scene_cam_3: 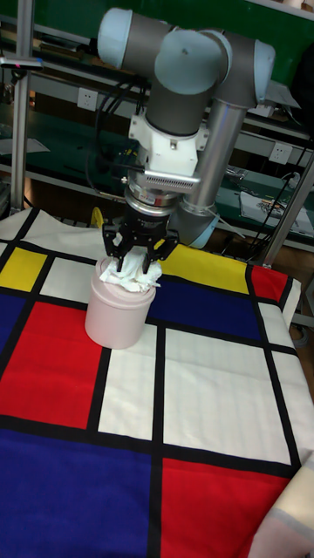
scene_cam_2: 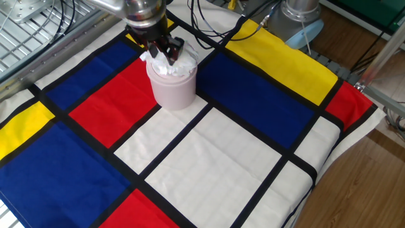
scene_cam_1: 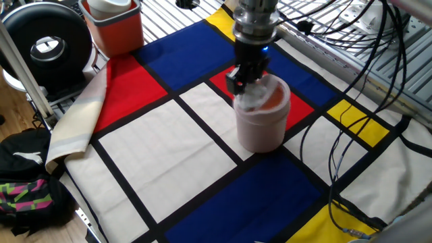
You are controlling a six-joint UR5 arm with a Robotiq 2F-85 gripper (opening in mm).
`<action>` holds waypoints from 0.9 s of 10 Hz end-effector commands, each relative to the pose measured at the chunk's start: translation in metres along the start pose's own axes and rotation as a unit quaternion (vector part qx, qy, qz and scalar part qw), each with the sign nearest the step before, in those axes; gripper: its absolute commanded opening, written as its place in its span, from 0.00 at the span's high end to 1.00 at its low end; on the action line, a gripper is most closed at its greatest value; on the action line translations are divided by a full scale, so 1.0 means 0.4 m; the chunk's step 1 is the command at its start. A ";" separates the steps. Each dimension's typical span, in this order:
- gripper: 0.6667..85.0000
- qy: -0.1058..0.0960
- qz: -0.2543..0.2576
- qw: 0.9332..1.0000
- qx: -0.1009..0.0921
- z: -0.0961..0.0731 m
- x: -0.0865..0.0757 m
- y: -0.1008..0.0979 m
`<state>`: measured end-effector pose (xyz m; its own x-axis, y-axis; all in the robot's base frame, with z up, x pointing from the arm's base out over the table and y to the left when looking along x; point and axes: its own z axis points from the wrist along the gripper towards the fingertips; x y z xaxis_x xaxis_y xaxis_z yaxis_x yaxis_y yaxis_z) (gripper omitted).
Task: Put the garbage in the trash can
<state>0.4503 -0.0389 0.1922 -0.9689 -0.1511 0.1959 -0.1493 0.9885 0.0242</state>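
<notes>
The pale pink trash can (scene_cam_1: 263, 128) (scene_cam_2: 172, 92) (scene_cam_3: 118, 314) stands upright on the colour-block cloth. The garbage (scene_cam_1: 251, 101) (scene_cam_2: 168, 65) (scene_cam_3: 131, 275), a crumpled white tissue wad, is heaped at the can's mouth and spills over its rim. My gripper (scene_cam_1: 244, 84) (scene_cam_2: 166, 52) (scene_cam_3: 138, 260) hangs straight above the mouth. Its black fingers flank the top of the wad and appear shut on it. Most of the can's inside is hidden.
A red-orange square bin (scene_cam_1: 118, 27) with a white insert stands at the far left corner, beside a black round device (scene_cam_1: 44, 44). Black cables (scene_cam_1: 351, 135) trail over the cloth right of the can. A backpack (scene_cam_1: 27, 189) lies on the floor.
</notes>
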 end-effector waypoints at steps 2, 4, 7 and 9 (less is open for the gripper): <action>0.44 0.012 -0.004 1.000 0.010 -0.071 0.012 -0.003; 0.60 0.013 0.023 1.000 0.006 -0.074 0.016 0.000; 1.00 -0.020 0.068 0.997 0.014 -0.077 -0.019 -0.010; 1.00 -0.035 0.070 0.997 0.024 -0.080 -0.034 -0.022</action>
<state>0.4620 -0.0460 0.2188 -0.9847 -0.0477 0.1674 -0.0548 0.9978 -0.0385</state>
